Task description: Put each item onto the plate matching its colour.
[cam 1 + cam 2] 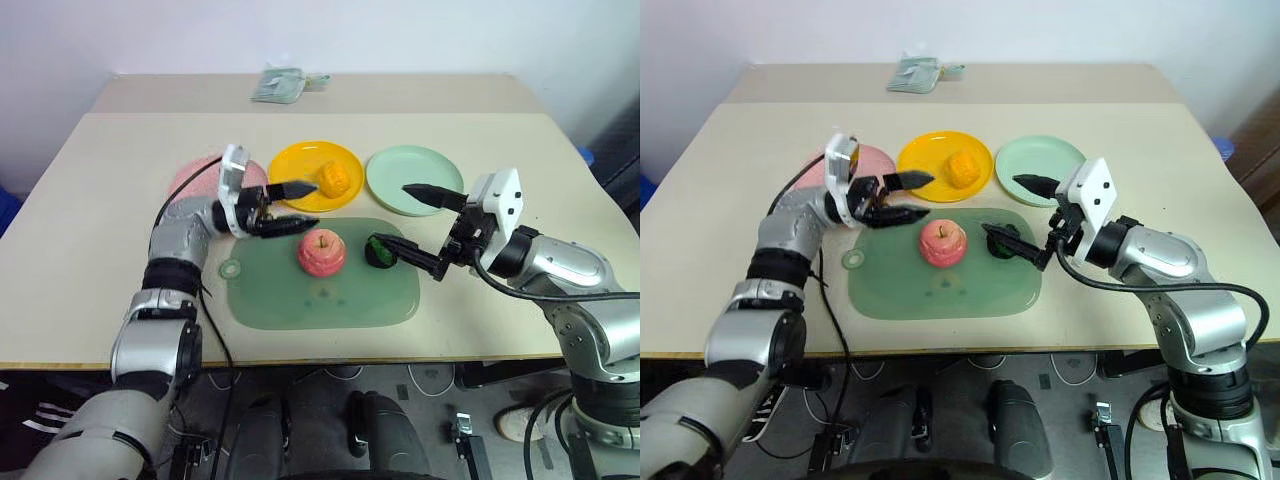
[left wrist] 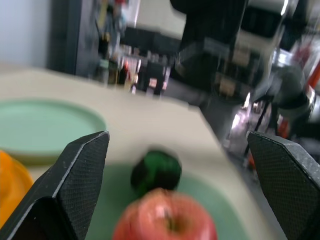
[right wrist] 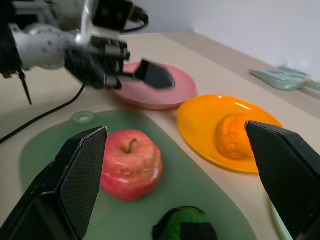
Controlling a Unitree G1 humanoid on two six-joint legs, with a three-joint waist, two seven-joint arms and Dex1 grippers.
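On the green mat (image 1: 320, 295), the pink-red apple (image 1: 321, 252) and dark green lump (image 1: 380, 251) are flanked by the spread, empty left end effector (image 1: 290, 207) and right end effector (image 1: 420, 228). Beyond, the orange fruit (image 1: 333, 180) is seated on the yellow plate (image 1: 290, 165), between the pink plate (image 1: 195, 175) and mint plate (image 1: 410, 175).

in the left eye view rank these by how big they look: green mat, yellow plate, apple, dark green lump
1. Green mat, by far the largest.
2. Yellow plate.
3. Apple.
4. Dark green lump, smallest, partly hidden by a finger of the right gripper.
The plate lies farther from the camera than the mat, but the gap in size is plain.
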